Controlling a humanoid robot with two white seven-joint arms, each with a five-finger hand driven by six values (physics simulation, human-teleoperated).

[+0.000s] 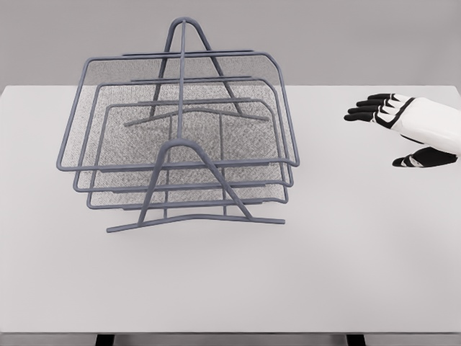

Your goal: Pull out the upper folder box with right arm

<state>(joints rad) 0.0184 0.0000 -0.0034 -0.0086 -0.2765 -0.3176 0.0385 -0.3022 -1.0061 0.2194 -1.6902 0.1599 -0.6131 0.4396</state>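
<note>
Grey wall runs behind a white table (346, 274) that fills most of the head view. At about ten o'clock from the table's middle stands a grey wire rack (180, 137) with three mesh trays stacked one above another, held between two A-shaped end frames, one at the near side and one at the far side. The upper tray (130, 108) is the widest in view and sits at the top of the stack, its wire rim reaching out toward nine o'clock past the two below it. The middle tray (248, 155) and lower tray (216, 193) lie under it, each a little narrower as seen from here. All three look seated within the frame, though the overlapping mesh makes it hard to judge how far any one sits forward.

Well apart from the rack, at about three o'clock near the table's right edge, the right hand (403, 126) hovers above the surface. Its black fingers (367, 109) stretch out loosely toward the rack, with the thumb spread below them, and they hold nothing.
</note>
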